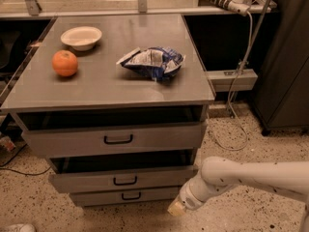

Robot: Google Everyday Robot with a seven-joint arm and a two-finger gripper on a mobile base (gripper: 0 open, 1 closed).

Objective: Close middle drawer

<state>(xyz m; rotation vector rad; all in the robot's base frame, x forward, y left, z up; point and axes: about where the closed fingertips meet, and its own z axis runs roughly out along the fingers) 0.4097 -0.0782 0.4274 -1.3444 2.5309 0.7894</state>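
Note:
The grey metal cabinet has three drawers. The middle drawer [123,179] has a flat grey front with a small black loop handle; it stands pulled out a little, with a dark gap above it. The top drawer [116,139] is also pulled out a little. The lowest drawer [126,196] is narrow. My gripper [176,208] hangs low at the end of the white arm, just right of the lowest drawer's right end and below the middle drawer's right corner.
On the cabinet top [106,83] lie an orange [64,63], a white bowl [81,37] and a blue-white chip bag [153,63]. A dark cabinet [285,71] stands at right. Cables [231,105] trail on the speckled floor.

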